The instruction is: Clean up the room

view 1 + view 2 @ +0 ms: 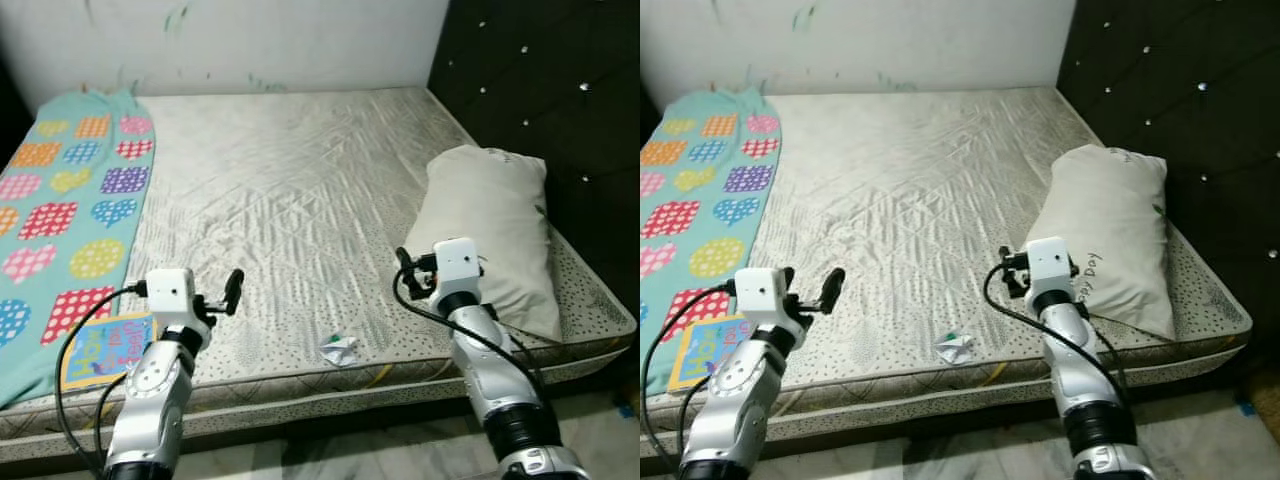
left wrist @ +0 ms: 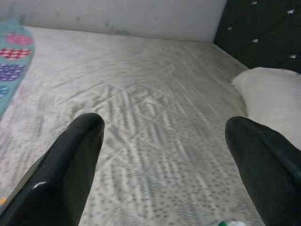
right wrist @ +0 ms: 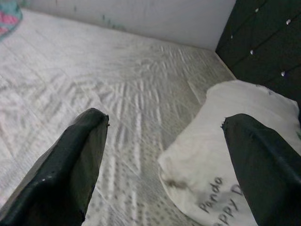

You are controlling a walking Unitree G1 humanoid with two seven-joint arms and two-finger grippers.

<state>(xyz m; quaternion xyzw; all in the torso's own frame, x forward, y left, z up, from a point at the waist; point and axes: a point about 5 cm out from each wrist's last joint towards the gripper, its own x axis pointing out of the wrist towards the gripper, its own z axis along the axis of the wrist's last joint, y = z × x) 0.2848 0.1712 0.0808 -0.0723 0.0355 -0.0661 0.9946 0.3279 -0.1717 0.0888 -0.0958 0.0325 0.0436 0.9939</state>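
Both grippers, left (image 2: 164, 155) and right (image 3: 164, 155), hovered with fingers spread and empty over the bare quilted grey mattress (image 1: 290, 190), a crumpled white paper scrap (image 1: 339, 349) lying between them.

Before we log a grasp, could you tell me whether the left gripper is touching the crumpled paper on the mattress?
Apart. In the left eye view the left gripper hangs open, with bare mattress between it and the crumpled paper.

The patterned blanket (image 1: 60, 200) runs off the frame's left edge; the small crumpled scrap (image 1: 339, 349) on the mattress is white paper with a little green on it.
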